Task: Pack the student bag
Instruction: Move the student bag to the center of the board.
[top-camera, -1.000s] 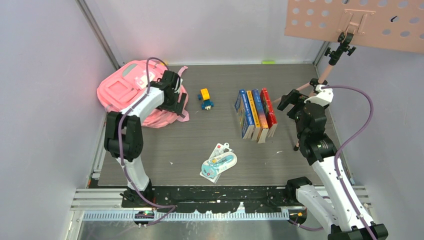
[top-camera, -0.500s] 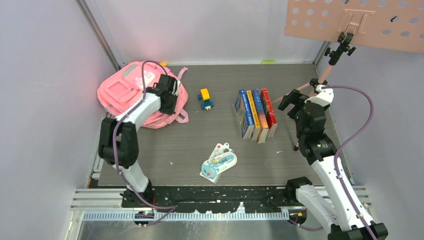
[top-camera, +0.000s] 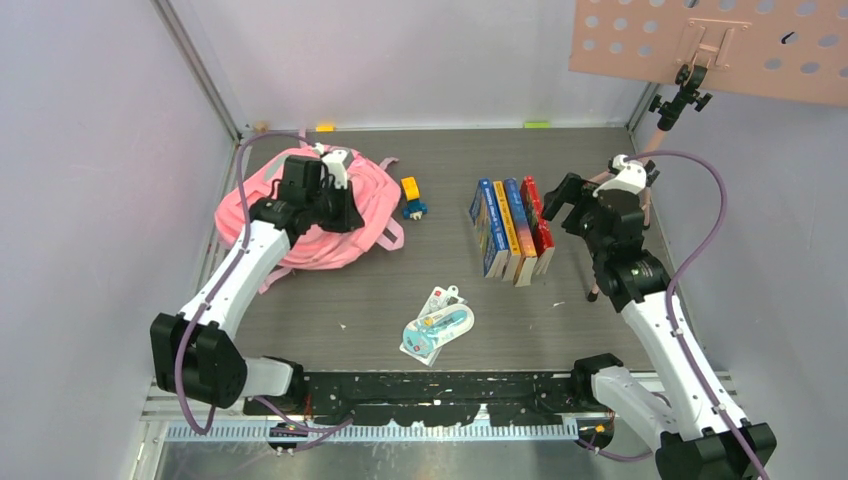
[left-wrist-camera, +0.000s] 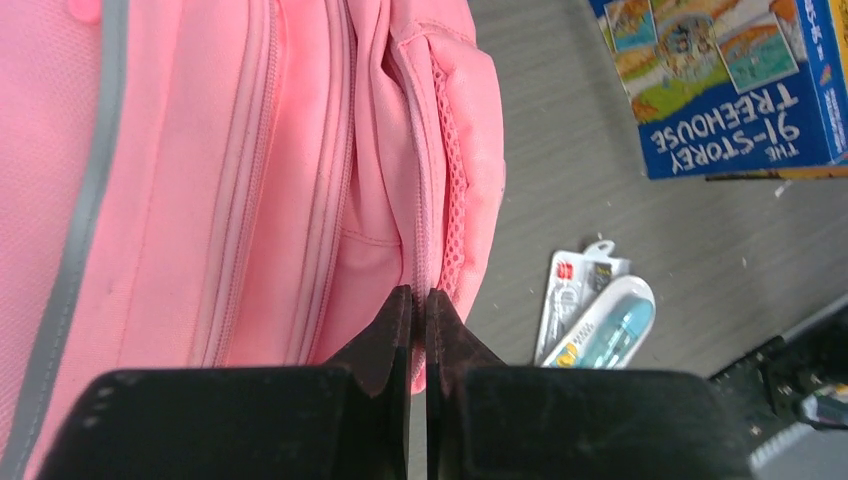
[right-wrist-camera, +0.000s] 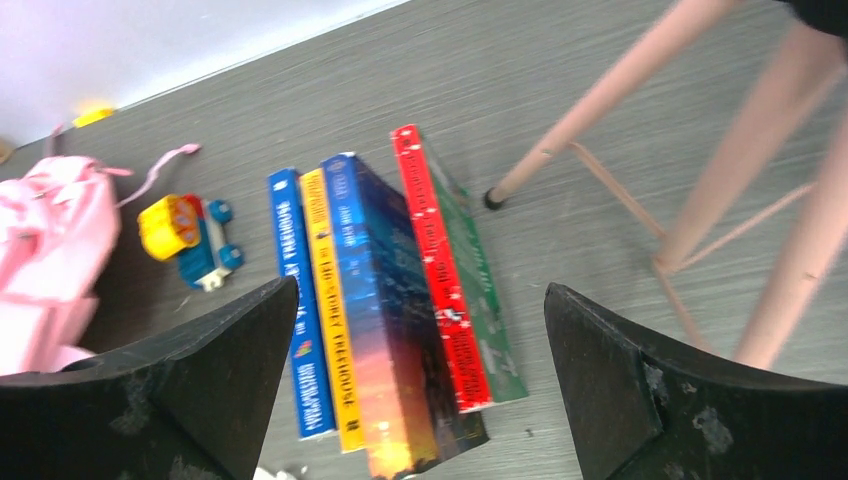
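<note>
You'll find the student bag (top-camera: 345, 238) at the back-left of the table (top-camera: 560, 330), close to the left wall. It lies slumped in a soft, rumpled pink heap. One pink strap (top-camera: 393, 238) loops out on its right side, toward the yellow-and-blue toy truck (top-camera: 410, 197) just beside it.

From the left wrist the bag (left-wrist-camera: 250, 180) fills most of the view. Several zip seams run in parallel down the pink fabric, a grey stripe follows the left edge, and a pink mesh panel lines the side nearest the fingers.

Your left gripper (left-wrist-camera: 418, 300) is pressed together, its tips meeting on a fold of that pink fabric at the mesh-edged side (a thin pinch, with almost no gap between the fingers). From above, that gripper (top-camera: 330, 200) sits on top of the bag.

Your right gripper (right-wrist-camera: 420, 290) is spread wide and holds nothing. It hovers above the row of books (right-wrist-camera: 390, 300), which lies right of centre on the table, well apart from the bag. The legs of a pink stand (right-wrist-camera: 600, 110) are planted just to their right.

A packaged item (top-camera: 438, 325) lies near the front of the table, between the two arms.
</note>
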